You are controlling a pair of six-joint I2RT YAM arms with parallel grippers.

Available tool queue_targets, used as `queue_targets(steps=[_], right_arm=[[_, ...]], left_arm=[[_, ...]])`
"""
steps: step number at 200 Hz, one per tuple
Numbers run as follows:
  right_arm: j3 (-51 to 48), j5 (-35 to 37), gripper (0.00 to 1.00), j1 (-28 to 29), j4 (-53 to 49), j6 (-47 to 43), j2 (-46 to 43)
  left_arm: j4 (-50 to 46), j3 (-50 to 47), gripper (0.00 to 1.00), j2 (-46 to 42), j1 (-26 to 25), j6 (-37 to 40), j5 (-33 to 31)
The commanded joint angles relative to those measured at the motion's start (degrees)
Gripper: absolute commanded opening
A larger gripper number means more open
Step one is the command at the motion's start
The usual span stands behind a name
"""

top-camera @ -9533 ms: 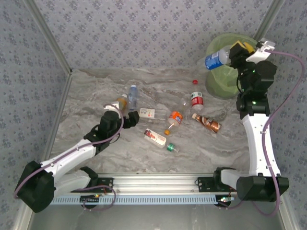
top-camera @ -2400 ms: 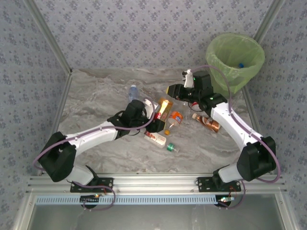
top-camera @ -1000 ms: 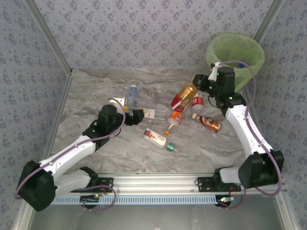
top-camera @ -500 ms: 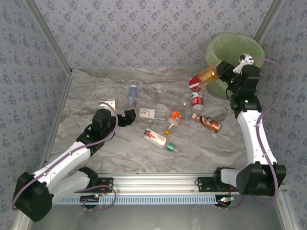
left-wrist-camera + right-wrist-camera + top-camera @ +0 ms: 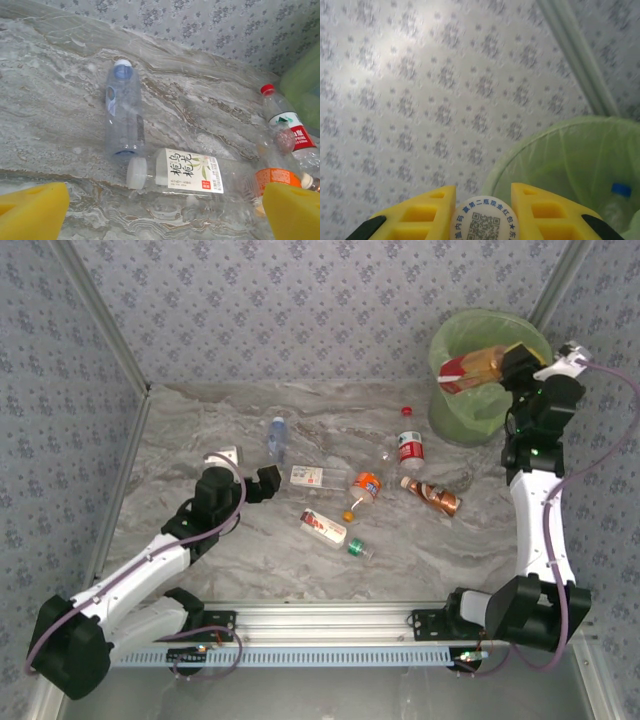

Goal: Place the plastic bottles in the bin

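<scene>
The marbled desk [image 5: 200, 430] fills the floor of the booth, and at its far right corner stands the green-lined bin [image 5: 455, 410]. Up over that bin's mouth is the right tool [image 5: 515, 360], clamped tight on an amber bottle with a red label [image 5: 472, 367], held sideways above the opening. From the right wrist, the yellow fingers [image 5: 420, 215] squeeze the bottle's round end [image 5: 484, 226], with the bin [image 5: 555, 150] just beyond and a blue-capped bottle [image 5: 615, 202] lying inside it.

Over on the left side of the desk, the left tool [image 5: 247, 468] is spread wide and holding nothing, low above the desk and near two bottles. Just ahead of it lie a clear bottle with a white cap [image 5: 122, 112] and a clear bottle with a white label [image 5: 185, 172], the two almost touching.

Further right on the desk: an orange-labelled bottle [image 5: 366, 486], a red-capped bottle with a red and white label [image 5: 410, 447], a coppery brown bottle [image 5: 432, 496] and a red-and-white bottle [image 5: 322, 526], all lying down. A small green bottle [image 5: 357, 547] sits nearest the arms, and a loose orange cap [image 5: 407, 411] rests beside the orange-labelled bottle.
</scene>
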Motion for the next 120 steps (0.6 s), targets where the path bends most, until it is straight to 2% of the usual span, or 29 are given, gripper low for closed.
queue_targets(steps=[1,59,102,120], right_arm=[[2.5,2.0,0.00,-2.8,6.1,1.5,1.4],[5.2,4.5,0.00,-6.8,8.0,0.9,6.7],[5.1,5.5,0.00,-6.6,15.1,0.3,11.4],[5.9,5.2,0.00,-5.4,16.0,-3.8,13.6]], left_arm=[[-2.0,1.7,0.99,1.5,0.2,-1.8,-1.8],[-2.2,3.0,0.99,4.7,0.3,-4.6,-1.6],[-2.2,3.1,0.99,4.8,0.3,-6.0,-1.2],[-1.7,2.8,0.99,4.6,0.3,-6.8,-1.1]])
